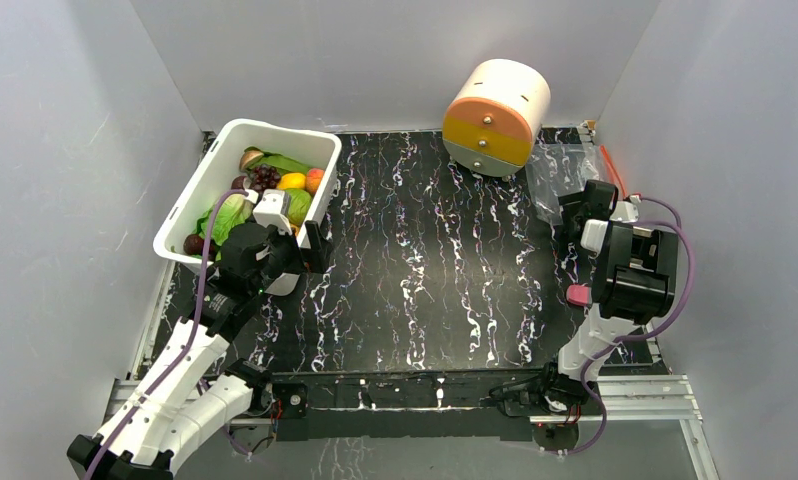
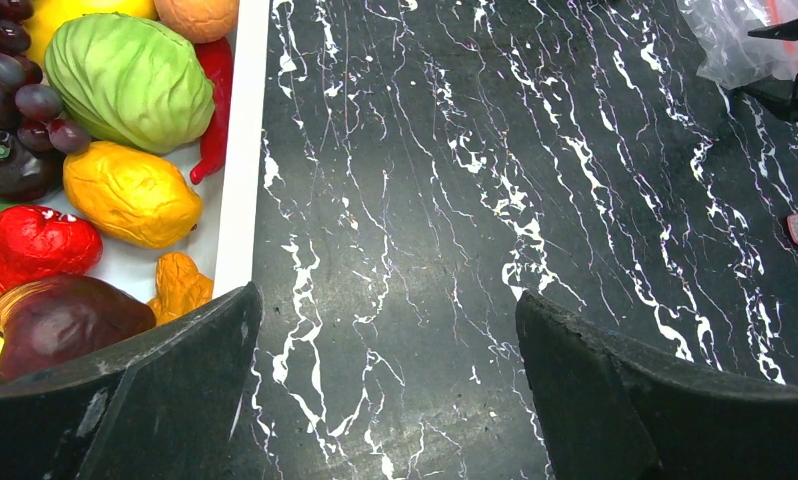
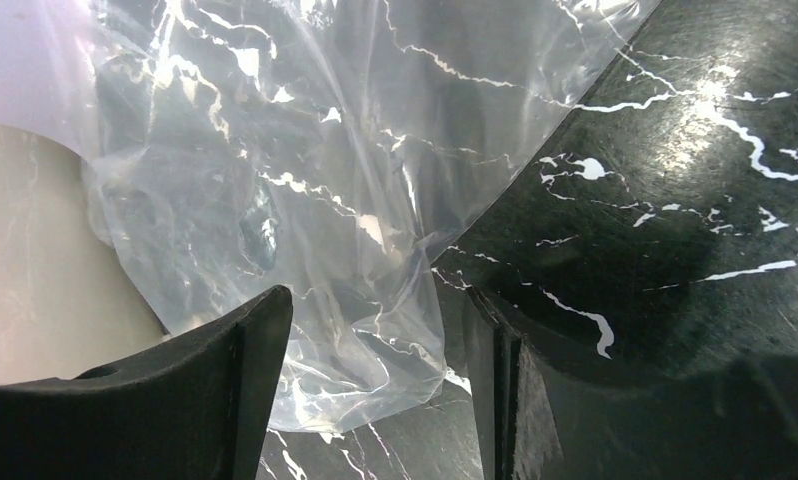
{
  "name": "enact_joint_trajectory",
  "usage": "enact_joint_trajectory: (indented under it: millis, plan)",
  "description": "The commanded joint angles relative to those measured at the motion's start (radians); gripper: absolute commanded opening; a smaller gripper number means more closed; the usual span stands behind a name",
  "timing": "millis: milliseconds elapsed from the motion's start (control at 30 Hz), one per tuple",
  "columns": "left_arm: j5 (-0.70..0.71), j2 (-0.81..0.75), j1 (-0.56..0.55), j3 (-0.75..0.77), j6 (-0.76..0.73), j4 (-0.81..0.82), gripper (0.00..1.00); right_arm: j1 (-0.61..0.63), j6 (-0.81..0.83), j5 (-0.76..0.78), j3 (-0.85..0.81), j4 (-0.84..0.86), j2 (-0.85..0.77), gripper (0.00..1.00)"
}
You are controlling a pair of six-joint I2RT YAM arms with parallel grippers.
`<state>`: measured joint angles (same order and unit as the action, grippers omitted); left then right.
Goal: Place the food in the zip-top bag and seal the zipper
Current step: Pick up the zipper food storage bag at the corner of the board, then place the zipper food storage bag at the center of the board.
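Observation:
The food lies in a white bin (image 1: 190,205) at the back left: a green cabbage (image 2: 125,80), purple grapes (image 2: 15,85), a yellow oval fruit (image 2: 130,195), a dark round fruit (image 2: 60,320) and an orange-peach piece (image 2: 197,15). My left gripper (image 1: 297,238) is open and empty, above the table just right of the bin's right wall (image 2: 243,180). The clear zip-top bag (image 1: 560,170) lies flat at the back right, its orange-red zipper (image 1: 612,170) along the far right edge. My right gripper (image 3: 375,340) is open, with a corner of the bag (image 3: 305,200) between its fingers.
A round cream container (image 1: 495,115) with an orange and yellow front stands at the back middle. A red chili (image 2: 213,110), a red piece (image 2: 35,245) and leafy greens (image 1: 225,215) also lie in the bin. Grey walls enclose the black marbled table (image 1: 435,260).

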<state>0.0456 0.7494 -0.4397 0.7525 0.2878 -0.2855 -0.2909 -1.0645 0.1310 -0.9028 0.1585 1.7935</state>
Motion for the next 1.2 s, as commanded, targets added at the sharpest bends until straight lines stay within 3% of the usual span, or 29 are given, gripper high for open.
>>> enact_joint_trajectory:
  millis: [0, 267, 467, 600, 733, 1000, 1167]
  plan:
    - [0.004, -0.004, 0.007, -0.007, -0.012, 0.016, 0.98, -0.014, -0.007, -0.001, -0.011, 0.040, 0.007, 0.61]
    - [0.004, -0.007, 0.007, -0.006, -0.016, 0.016, 0.98, -0.017, 0.049, -0.007, -0.004, 0.044, -0.008, 0.29]
    - [-0.003, -0.007, 0.007, -0.005, -0.021, 0.014, 0.98, -0.019, 0.059, -0.062, 0.044, 0.080, -0.060, 0.12]
    - [-0.008, -0.009, 0.007, -0.002, -0.025, 0.012, 0.98, -0.019, 0.070, -0.088, 0.092, 0.077, -0.137, 0.10]
    - [-0.031, -0.005, 0.007, -0.007, -0.029, 0.021, 0.98, -0.019, 0.127, -0.096, 0.145, 0.057, -0.223, 0.00]
    - [-0.062, 0.029, 0.007, -0.006, -0.035, 0.015, 0.98, -0.016, 0.288, -0.212, 0.303, -0.157, -0.585, 0.00]
    - [-0.086, 0.055, 0.007, 0.008, -0.032, -0.001, 0.98, 0.013, 0.291, -0.310, 0.362, -0.218, -0.674, 0.00]
